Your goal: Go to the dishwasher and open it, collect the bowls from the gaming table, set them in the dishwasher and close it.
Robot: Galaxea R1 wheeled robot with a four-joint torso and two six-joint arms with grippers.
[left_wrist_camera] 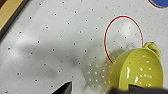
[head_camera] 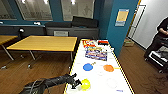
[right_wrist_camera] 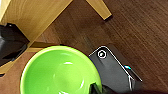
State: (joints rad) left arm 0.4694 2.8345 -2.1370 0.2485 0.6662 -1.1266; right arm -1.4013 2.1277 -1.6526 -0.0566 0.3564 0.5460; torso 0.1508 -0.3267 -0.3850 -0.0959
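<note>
At the near end of the long white gaming table with its yellow rim [head_camera: 75, 53], I have the left gripper [head_camera: 78, 83] reaching in from the left edge, right against the yellow perforated plastic bowl [head_camera: 85, 84], which sits close to that rim. From the left wrist camera the yellow bowl [left_wrist_camera: 136, 71] shows large and tilted, its small loop handle up, with a dark finger [left_wrist_camera: 63, 88] just beside it over the speckled white top and a red circle marking [left_wrist_camera: 123, 37] on the surface right behind it; the bowl's rim runs under the dark edge of the gripper, so it looks clamped on the rim, though I cannot tell for certain. Farther up the table lie the round blue bowl [head_camera: 87, 66] and the round orange bowl [head_camera: 108, 68], apart from each other and well apart from the gripper, with a spread of colourful printed boxes [head_camera: 96, 52] beyond them. In the right wrist camera the bright green glossy bowl [right_wrist_camera: 60, 72] sits right at the right gripper [right_wrist_camera: 100, 88], whose dark fingertip overlaps its rim, so I read it as gripped there, above brown wood flooring [right_wrist_camera: 140, 30], a pale wooden table leg [right_wrist_camera: 100, 8] and a dark grey part of the robot's base [right_wrist_camera: 112, 67]. To the left stands a wooden-topped table on metal legs [head_camera: 45, 43], and a person in dark clothes [head_camera: 160, 37] is at the right edge.
</note>
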